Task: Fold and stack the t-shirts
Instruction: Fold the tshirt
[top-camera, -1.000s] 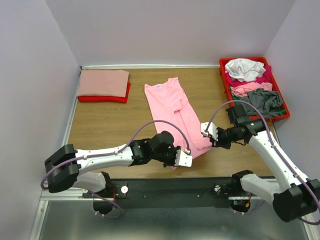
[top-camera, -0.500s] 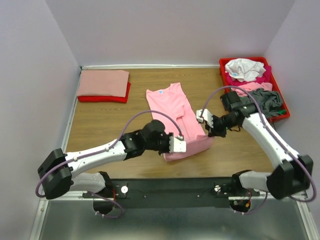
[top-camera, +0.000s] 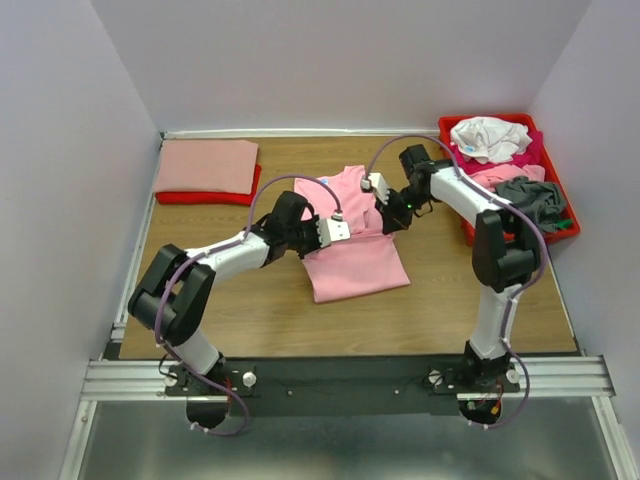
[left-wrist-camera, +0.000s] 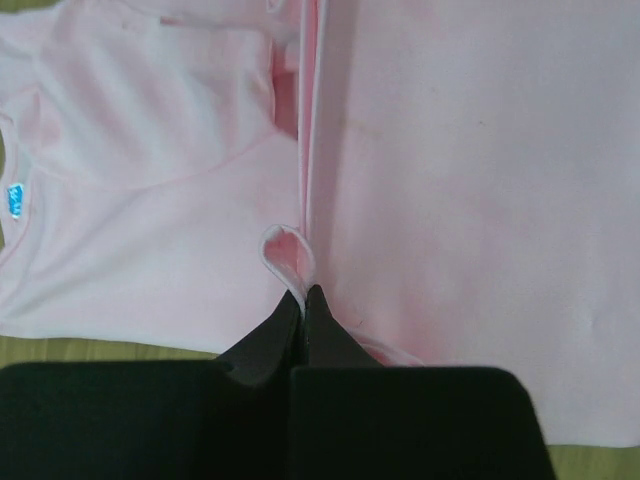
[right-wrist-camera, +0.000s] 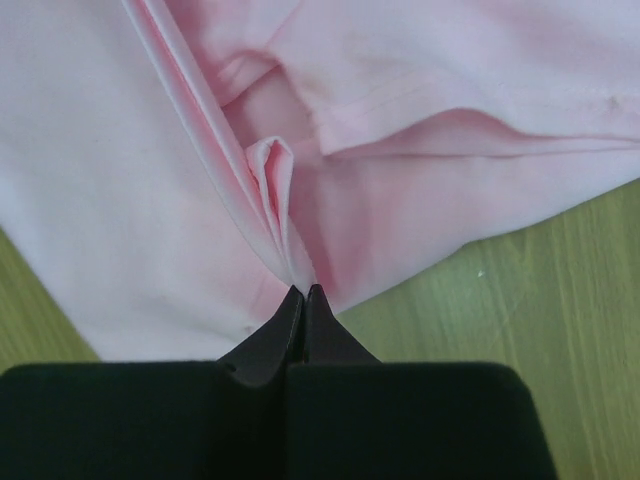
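- Both arms reach forward and meet over the light pink t-shirt (top-camera: 352, 262), which lies mid-table with its lower half doubled over.
- Left gripper (left-wrist-camera: 303, 298): jaws clenched on a loop of the shirt's hem.
- Right gripper (right-wrist-camera: 303, 293): jaws pinched tight on a pleat of its cloth.
- Two folded shirts stacked far left: salmon t-shirt (top-camera: 205, 165) on red t-shirt (top-camera: 205, 198).
- One red tray (top-camera: 566, 228) holds at least five crumpled shirts.

left white-and-black jointed arm (top-camera: 225, 258): stretched forward, angled inward | left gripper (left-wrist-camera: 303, 295): black fingers pinched together on light pink cloth t-shirt (left-wrist-camera: 450, 150) | right arm (top-camera: 465, 195): elbow bent, forearm reaching inward | right gripper (right-wrist-camera: 303, 292): likewise clamped on it
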